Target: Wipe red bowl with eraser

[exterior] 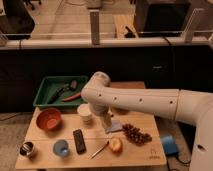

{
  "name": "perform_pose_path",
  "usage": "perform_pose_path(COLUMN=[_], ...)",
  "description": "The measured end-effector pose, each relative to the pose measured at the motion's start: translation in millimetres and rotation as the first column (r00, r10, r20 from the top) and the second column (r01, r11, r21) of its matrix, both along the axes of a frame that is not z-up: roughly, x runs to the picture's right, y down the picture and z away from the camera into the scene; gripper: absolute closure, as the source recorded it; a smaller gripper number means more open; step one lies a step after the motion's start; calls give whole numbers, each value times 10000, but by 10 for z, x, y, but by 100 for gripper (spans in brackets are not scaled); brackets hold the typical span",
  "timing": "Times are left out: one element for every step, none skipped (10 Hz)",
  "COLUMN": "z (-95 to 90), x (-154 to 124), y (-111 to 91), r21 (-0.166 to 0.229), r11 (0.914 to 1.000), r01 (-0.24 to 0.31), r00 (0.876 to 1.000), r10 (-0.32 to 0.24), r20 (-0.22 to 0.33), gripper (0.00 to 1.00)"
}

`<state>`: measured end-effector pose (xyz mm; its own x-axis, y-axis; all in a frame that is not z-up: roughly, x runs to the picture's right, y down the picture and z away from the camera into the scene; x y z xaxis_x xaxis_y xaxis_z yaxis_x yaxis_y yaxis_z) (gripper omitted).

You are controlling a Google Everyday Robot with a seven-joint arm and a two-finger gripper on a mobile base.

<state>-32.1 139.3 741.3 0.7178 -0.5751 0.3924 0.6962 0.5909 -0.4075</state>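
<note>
Risk: gripper [107, 123] hangs mid-table, jaws wide and empty, just right of the white cup [86, 114] and not yet over the eraser [79, 141]. Eraser lies flat near the table front, between blue cup [61, 148] and peach [116, 145]; red bowl [49, 119] sits back-left. Block is low and flat, so a pinch could skid off or shove it. A leftward swing could tip the white cup.
</note>
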Motion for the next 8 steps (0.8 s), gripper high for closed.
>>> perform_pose_path(z=[15, 12, -12, -24, -43, -67, -81, -96], x=[-18, -45, -168, -261, -377, -551, -693, -842], y=[-1, -1, 0, -3, -4, 0, 20, 50], r21=[45, 101, 262, 388, 537, 740, 870, 996], r11=[10000, 9998, 9985, 9969, 9939, 9880, 9817, 9732], r01=[50, 167, 480, 691, 960, 1354, 1695, 2072], r00=[10000, 9998, 9975, 9944, 9886, 9768, 9637, 9462], r10=[-50, -168, -493, -719, -1015, -1456, -1836, -2252], r20=[39, 137, 509, 774, 1111, 1570, 1937, 2325], gripper=[20, 20, 20, 20, 20, 20, 20, 20])
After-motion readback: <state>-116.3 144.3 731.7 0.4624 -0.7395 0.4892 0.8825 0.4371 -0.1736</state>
